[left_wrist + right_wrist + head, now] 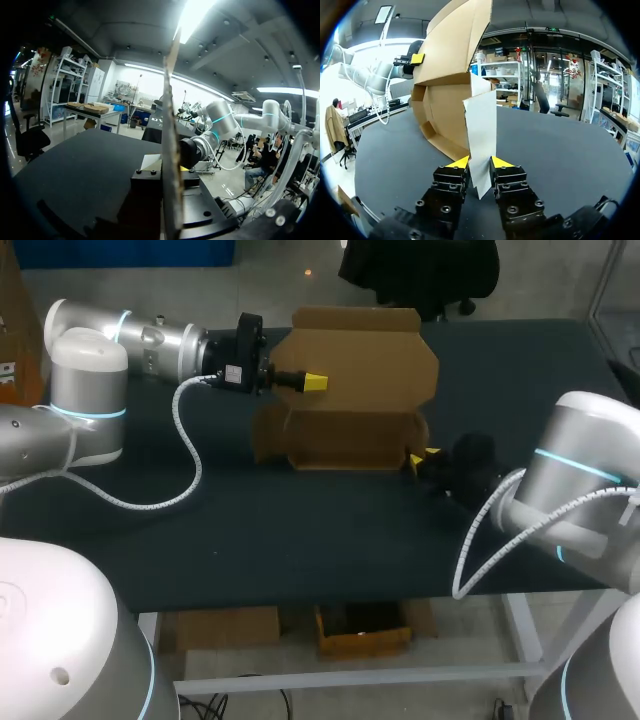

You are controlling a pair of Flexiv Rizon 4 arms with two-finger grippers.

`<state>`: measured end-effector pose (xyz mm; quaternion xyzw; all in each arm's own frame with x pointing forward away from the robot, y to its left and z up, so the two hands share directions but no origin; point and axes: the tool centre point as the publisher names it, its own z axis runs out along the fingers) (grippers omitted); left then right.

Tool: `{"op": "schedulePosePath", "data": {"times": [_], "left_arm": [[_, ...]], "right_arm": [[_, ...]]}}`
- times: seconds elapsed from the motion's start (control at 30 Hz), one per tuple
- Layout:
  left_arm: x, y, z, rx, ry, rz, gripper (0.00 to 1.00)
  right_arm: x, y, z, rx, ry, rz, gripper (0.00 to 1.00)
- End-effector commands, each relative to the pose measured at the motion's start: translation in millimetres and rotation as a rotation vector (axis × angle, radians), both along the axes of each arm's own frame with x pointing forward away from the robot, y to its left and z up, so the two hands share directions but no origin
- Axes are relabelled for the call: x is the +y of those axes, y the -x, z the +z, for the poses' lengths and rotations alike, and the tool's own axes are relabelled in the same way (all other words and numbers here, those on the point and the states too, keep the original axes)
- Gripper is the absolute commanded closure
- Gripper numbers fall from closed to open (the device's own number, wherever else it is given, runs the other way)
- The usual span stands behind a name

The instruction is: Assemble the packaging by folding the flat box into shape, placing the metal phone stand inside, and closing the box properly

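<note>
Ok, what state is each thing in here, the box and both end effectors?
brown cardboard box: partly folded, open.
left end effector: shut on the box's raised panel.
right end effector: part open around the box's side flap.

The brown cardboard box (350, 380) is showing plain, unprinted tan all over in the head view. One thin flap (482, 135) of it is looking pale grey-white in the right wrist view. The flat table top (300, 540) is showing an even, dark blue-black. The silver-grey left arm (130, 335) and the matching right arm (580, 490) are each carrying a glowing cyan ring. White coiled cables (190, 455) are running along them. The black left gripper (315, 382) and the black right gripper (423, 457) are showing bright yellow fingertips.
</note>
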<state>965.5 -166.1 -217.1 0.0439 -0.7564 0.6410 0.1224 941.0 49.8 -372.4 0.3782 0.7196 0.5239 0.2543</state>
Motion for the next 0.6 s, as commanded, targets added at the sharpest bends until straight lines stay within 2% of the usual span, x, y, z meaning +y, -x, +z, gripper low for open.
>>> {"op": "schedulePosePath", "data": {"times": [0.03,0.6], "left_arm": [[-0.7,-1.2,-2.7,0.002,0.002,-0.005,1.00],[-0.7,-1.2,-2.7,0.002,0.002,-0.005,1.00]], "right_arm": [[8.3,-0.6,-2.5,-0.010,0.004,-0.024,0.76],[32.7,4.0,2.0,-0.022,-0.011,0.016,0.74]]}}
